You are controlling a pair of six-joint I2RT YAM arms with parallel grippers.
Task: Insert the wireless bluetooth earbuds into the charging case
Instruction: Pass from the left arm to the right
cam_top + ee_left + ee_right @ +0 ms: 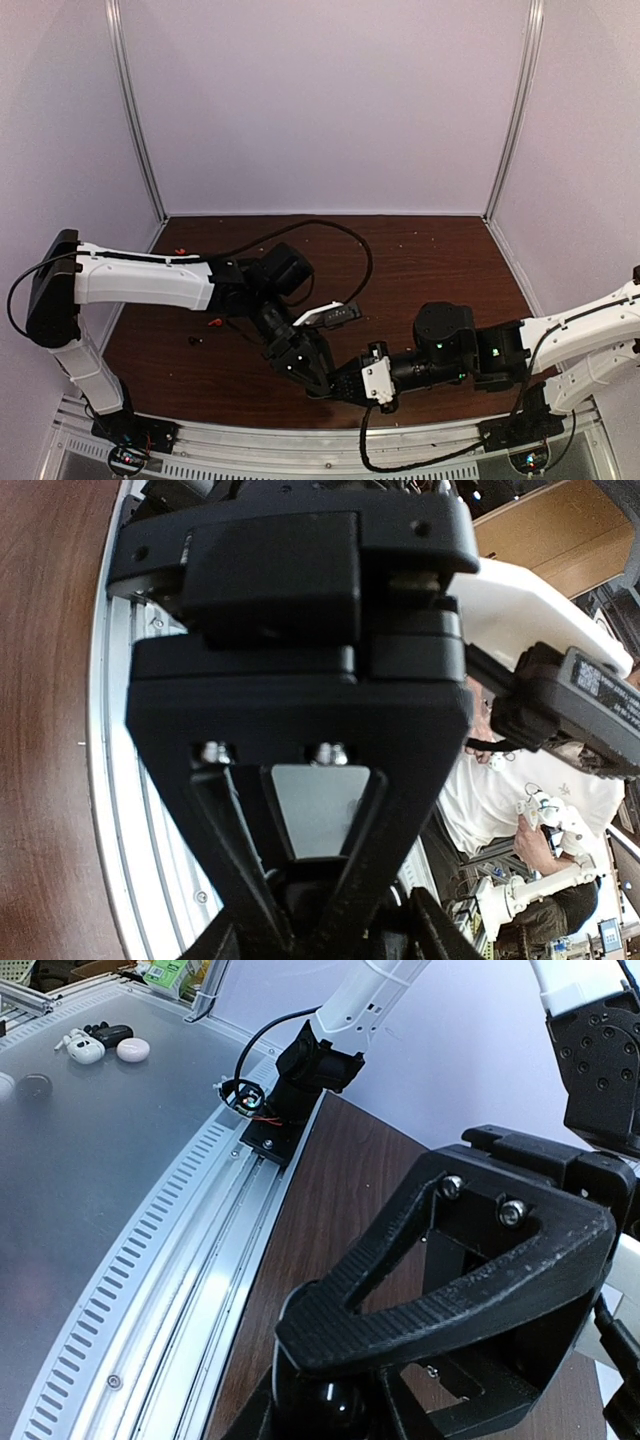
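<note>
while the right end effector (342, 387) seems clamped on the charging case (322, 1405), likely steadying it, we cannot tell how the left end effector (308, 372) stands; the red earbud (213, 322) and black earbud (193, 341) lie on the worktop (430, 260)

The right pincer (315, 1370) fills the foreground. Its ribbed black fingers (440, 1300) are drawn together to a point at the lower left, where the glossy black curve of the charging case (325, 1407) shows nipped between them. Beneath lies the dark wood bench (330, 1190), edged by a slotted metal rail (190, 1260). An arm base (285, 1100) sits bolted at the rail, its white link (365, 990) rising out of view.
</note>
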